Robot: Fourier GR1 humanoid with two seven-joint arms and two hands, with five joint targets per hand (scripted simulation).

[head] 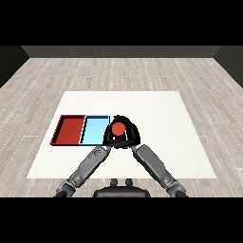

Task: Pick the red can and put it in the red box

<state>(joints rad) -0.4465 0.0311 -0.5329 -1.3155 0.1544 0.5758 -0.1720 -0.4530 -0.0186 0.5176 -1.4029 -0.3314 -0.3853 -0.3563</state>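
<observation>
Two black hands meet around the small red cylindrical can (118,128), which is held upright above the white tabletop (156,142), just right of the light blue shallow tray (94,131) and well short of the red shallow tray (70,129) that lies on the far side of the blue one. The right hand (132,135) arcs over and around the can's right and far side, its fingers curled about it, so it appears to have the can enclosed. The left hand (108,136) presses in from the can's left; whether its fingers are bent round the can or only lie beside it I cannot tell.

The step in hand looks like passing the can from the right hand to the left. To do it well, the can should be kept vertical while the hold is settled, then kept high enough that its base clears the tray walls. The route to the red tray crosses the whole blue tray, so the carry ought to run leftward at a steady height, without dipping early. The left forearm (88,166) lies in front of the trays, not across that route.
</observation>
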